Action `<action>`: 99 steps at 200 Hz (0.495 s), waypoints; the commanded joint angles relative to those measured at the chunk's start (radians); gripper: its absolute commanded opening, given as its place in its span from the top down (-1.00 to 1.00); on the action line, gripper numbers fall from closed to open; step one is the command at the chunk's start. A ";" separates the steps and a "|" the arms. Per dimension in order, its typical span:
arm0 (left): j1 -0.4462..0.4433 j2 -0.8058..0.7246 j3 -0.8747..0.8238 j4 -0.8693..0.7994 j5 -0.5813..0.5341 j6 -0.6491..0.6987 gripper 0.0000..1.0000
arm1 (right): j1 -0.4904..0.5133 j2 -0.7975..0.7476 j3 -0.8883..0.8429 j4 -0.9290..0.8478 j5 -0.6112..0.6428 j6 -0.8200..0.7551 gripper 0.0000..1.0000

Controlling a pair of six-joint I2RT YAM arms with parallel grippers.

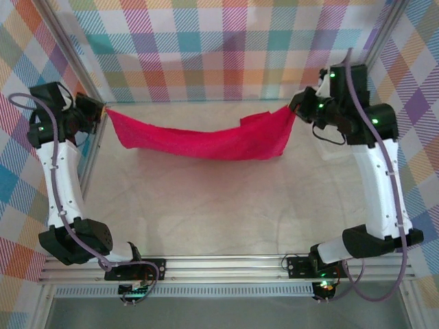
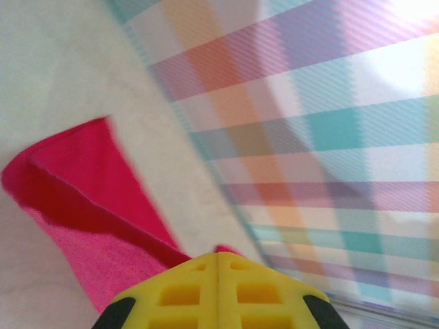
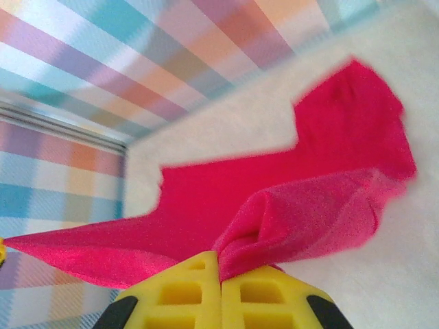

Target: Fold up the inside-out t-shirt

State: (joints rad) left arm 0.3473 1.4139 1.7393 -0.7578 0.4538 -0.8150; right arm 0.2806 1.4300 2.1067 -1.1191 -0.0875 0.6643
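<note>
The pale counter (image 1: 206,212) lies below the red t-shirt (image 1: 206,142), which hangs stretched between the two arms near the far wall and sags in the middle. The left end effector (image 1: 103,110) is clamped tight on the shirt's left end. The right end effector (image 1: 293,110) is clamped tight on its bunched right end.

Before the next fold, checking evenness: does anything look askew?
Yes. The t-shirt hangs between the left tool and right tool, sagging in the middle; at the right end a flap is doubled over and bunched.
</note>
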 commanded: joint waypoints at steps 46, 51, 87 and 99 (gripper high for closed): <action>-0.004 -0.065 0.442 -0.020 -0.021 -0.065 1.00 | -0.005 -0.209 0.168 0.196 -0.063 -0.039 1.00; -0.004 -0.065 0.468 -0.020 -0.021 -0.068 1.00 | -0.005 -0.217 0.179 0.198 -0.066 -0.040 1.00; 0.001 -0.067 0.624 -0.003 -0.050 -0.082 1.00 | -0.005 -0.255 0.263 0.200 -0.061 -0.061 1.00; 0.005 -0.063 0.661 -0.002 -0.074 -0.073 1.00 | -0.005 -0.246 0.297 0.184 -0.037 -0.088 1.00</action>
State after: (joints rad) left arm 0.3473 1.3483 2.3314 -0.7650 0.4255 -0.8795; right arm 0.2806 1.1683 2.3478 -0.9649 -0.1432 0.6323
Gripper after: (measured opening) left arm 0.049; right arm 0.047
